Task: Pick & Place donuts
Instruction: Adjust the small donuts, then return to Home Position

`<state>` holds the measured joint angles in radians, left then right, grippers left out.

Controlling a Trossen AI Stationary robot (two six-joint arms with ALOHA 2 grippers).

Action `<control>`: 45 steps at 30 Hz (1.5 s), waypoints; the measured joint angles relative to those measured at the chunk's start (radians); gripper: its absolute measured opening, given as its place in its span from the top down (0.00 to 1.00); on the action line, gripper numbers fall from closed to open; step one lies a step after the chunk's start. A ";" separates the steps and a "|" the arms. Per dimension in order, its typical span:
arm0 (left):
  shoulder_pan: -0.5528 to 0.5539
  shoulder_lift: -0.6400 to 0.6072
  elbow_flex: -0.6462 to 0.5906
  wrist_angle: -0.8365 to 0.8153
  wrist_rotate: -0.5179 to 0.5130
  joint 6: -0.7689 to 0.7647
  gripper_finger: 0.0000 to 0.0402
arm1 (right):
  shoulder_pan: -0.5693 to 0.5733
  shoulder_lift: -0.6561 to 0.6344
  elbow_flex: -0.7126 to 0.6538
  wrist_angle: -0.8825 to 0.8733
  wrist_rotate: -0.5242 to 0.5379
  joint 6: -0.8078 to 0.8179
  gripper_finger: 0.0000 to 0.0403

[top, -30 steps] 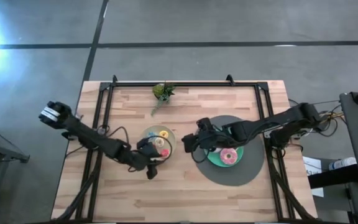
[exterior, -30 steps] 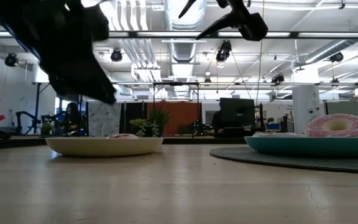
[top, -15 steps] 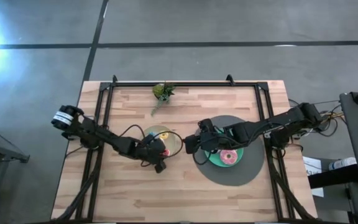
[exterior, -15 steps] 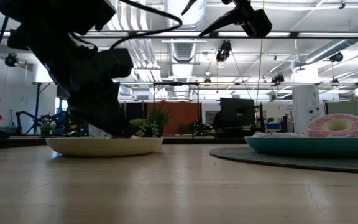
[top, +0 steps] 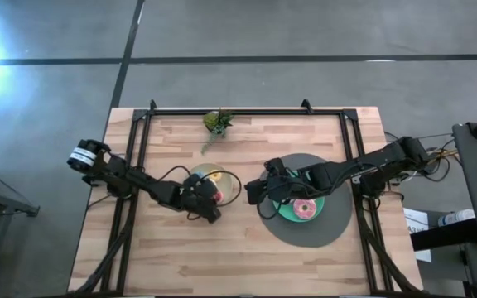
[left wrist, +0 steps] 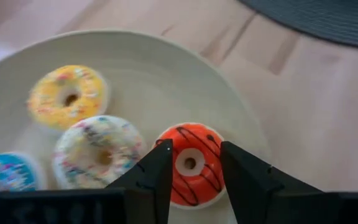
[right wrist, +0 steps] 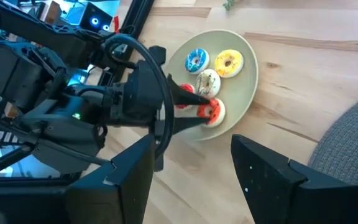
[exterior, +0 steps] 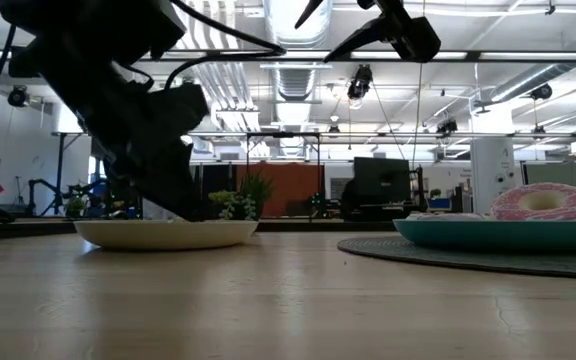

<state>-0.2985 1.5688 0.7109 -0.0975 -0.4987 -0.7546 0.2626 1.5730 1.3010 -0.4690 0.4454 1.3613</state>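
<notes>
Item: your left hand (left wrist: 190, 163), down in the round beige plate (left wrist: 166, 68) on the pale wooden bench (top: 180, 257); fingers apart, straddling the small red-orange toy donut with dark stripes (left wrist: 190, 165), pads just beside its sides, grip not visibly closed.

Item: your right hand (right wrist: 191, 165), fingers spread wide and empty, hovering beside the teal plate (top: 288, 211) on the round grey mat (top: 305, 236).

Risks, as judged: the red-orange donut sits near the beige plate's rim, so an off-centre squeeze may pop it out onto the bench; the cream sprinkled mini donut (left wrist: 98, 155) lies touching or nearly so, and one finger may nudge it.

Count: beige plate, five minis seen (red-orange, red, cream, yellow (left wrist: 67, 98), blue (left wrist: 8, 174)); teal plate, one pink frosted donut (top: 305, 208) and a pale one; plates, two.
</notes>
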 joint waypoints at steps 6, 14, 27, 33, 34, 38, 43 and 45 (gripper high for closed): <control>0.000 -0.007 0.000 -0.094 -0.034 -0.058 0.73 | 0.000 0.000 0.000 -0.007 0.002 -0.001 0.49; -0.040 -0.205 -0.001 -0.091 -0.030 -0.030 0.73 | 0.000 0.000 0.000 -0.016 0.003 -0.022 0.49; -0.049 -0.504 -0.120 0.449 0.463 0.089 0.73 | 0.057 -0.098 -0.019 0.034 -0.029 -0.374 0.49; 0.005 -0.403 -0.304 0.832 0.416 -0.072 0.73 | 0.058 -0.155 -0.182 0.100 -0.056 -0.337 0.49; 0.022 -0.384 -0.329 0.873 0.407 -0.109 0.73 | 0.058 -0.170 -0.222 0.114 -0.057 -0.322 0.49; 0.081 -0.362 -0.398 0.918 0.367 -0.267 0.73 | 0.059 -0.256 -0.335 0.147 -0.005 -0.298 0.49; 0.100 -0.409 -0.444 0.941 0.447 -0.459 0.73 | 0.058 -0.399 -0.378 0.130 -0.029 -0.398 0.49; 0.072 -0.426 -0.435 1.015 0.483 -0.304 0.73 | 0.058 -0.453 -0.380 0.102 -0.084 -0.368 0.49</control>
<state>-0.2263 1.1425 0.2759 0.9175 -0.0159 -1.0582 0.3211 1.1196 0.9215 -0.3675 0.3617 0.9937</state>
